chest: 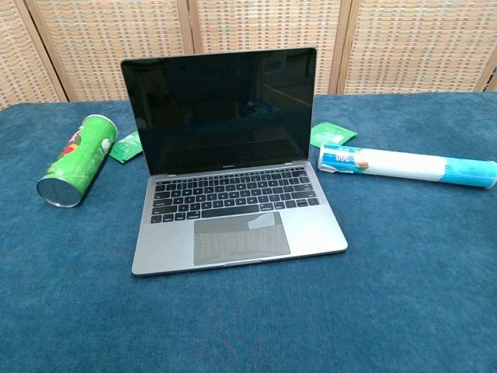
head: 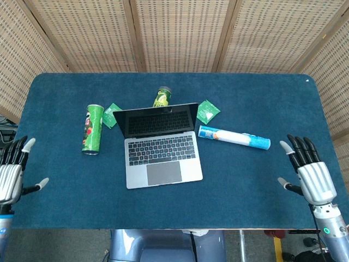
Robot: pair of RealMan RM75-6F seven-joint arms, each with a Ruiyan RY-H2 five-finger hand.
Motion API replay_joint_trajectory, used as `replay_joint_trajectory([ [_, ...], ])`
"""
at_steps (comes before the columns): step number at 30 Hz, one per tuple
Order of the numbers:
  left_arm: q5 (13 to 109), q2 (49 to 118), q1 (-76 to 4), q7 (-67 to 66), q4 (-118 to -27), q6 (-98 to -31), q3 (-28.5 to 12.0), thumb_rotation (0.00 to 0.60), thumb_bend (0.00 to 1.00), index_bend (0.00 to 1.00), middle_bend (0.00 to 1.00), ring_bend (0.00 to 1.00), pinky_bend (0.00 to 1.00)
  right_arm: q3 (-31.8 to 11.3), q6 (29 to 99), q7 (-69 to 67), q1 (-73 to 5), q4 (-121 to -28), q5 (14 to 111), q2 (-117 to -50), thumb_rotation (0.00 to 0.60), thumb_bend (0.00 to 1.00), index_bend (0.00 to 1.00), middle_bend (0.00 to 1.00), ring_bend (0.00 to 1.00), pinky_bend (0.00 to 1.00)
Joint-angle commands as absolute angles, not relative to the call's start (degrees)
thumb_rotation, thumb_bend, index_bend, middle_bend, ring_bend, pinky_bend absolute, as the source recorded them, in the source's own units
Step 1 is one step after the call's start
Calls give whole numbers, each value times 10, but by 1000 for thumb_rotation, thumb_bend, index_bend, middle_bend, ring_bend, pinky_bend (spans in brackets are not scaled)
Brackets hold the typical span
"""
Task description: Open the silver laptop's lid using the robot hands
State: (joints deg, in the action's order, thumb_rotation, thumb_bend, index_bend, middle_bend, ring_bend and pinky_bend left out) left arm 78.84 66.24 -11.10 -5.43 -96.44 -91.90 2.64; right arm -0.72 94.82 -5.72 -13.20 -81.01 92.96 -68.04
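Observation:
The silver laptop (head: 161, 150) (chest: 233, 210) stands in the middle of the table with its lid raised and its dark screen upright. My left hand (head: 12, 172) is at the table's far left edge, fingers spread, holding nothing. At the far right edge my right hand (head: 311, 174) is likewise spread and empty. Both hands are well away from the laptop. Neither hand shows in the chest view.
A green chip can (head: 92, 129) (chest: 76, 159) lies left of the laptop. A second green can (head: 162, 97) stands behind the lid. Green packets (head: 207, 111) (chest: 332, 133) lie by the lid's corners. A white and blue tube (head: 234, 137) (chest: 408, 164) lies to the right.

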Motion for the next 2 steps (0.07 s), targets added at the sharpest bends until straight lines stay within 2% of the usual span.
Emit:
replay_joint_trajectory([
  [1, 801, 660, -86, -34, -954, -931, 35, 600, 0, 0, 0, 0, 0, -1, 976, -76, -94, -808, 912, -685, 600, 0, 0, 0, 0, 0],
  [2, 801, 661, -85, -32, -953, -930, 33, 600, 0, 0, 0, 0, 0, -2, 978, -77, -92, -806, 911, -686, 600, 0, 0, 0, 0, 0],
])
